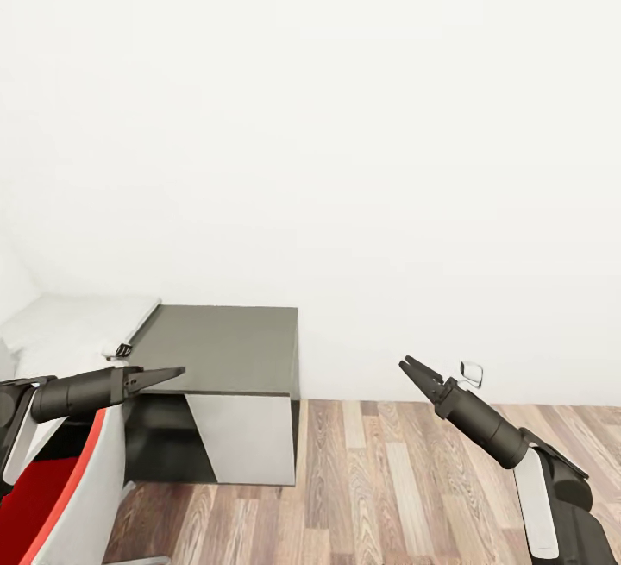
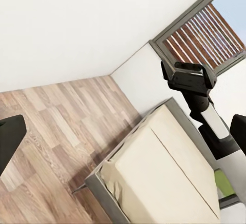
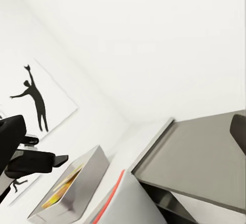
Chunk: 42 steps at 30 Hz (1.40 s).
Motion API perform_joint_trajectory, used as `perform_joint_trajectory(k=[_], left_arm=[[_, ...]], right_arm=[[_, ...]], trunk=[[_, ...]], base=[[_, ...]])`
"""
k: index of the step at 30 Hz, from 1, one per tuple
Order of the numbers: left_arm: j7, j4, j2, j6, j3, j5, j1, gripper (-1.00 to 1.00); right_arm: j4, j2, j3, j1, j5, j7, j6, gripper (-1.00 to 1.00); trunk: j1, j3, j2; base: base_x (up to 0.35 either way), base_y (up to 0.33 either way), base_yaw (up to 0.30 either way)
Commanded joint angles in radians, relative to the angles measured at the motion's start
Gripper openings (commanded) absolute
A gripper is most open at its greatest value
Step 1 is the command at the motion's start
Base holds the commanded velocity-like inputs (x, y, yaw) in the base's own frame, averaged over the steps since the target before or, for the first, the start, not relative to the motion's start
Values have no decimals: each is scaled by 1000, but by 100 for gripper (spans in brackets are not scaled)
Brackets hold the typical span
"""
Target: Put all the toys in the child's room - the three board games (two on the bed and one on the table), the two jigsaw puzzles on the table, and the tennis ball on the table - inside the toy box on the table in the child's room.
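Left fingers stand spread with nothing between them, one dark tip at each side of the left wrist view, and the arm hangs low in front of a white, red-edged shape that I cannot identify. Just beyond lies the table, pale and pushed against the wall, with a small dark-and-white object at its near edge, too small to name. Beside the table stands the grey surface; on the part of its top that shows I can make out no game, puzzle or ball. The right wrist view catches a grey open-topped box with something colourful inside. It may be the toy box holding a game, but I cannot tell that, nor what it stands on. Further right, over the wooden floor, the right fingers are likewise parted and hold nothing, raised and pointing toward the wall. By my judgement the robot is travelling or turning rather than reaching, since both arms are well short of anything to grasp. Doing this well means bringing the head round until the box and the toys show plainly. The base should come in square to the surface, both arms staying drawn back from its edge and from the red-edged shape, fingers spread and ready.
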Motion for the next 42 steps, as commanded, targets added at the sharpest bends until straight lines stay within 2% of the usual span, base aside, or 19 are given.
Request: perform_joint_trajectory(k=[1,27,42], left_arm=[[-4,0,0,10,0,-1,-1,100],[-4,0,-5,8,-3,-3,0,100],[-4,0,-9,8,-6,-6,0,100]], right_arm=[[0,1,-2,-1,-2,2,8,100],[1,1,-3,-1,-1,-3,8,100],[8,1,-3,-3,-3,-13,6,100]], trunk=[[0,-1,-2],[0,39,-2],[0,41,-2]], base=[[-93,-53,-93],[-81,-8,-141],[-20,-94,-23]])
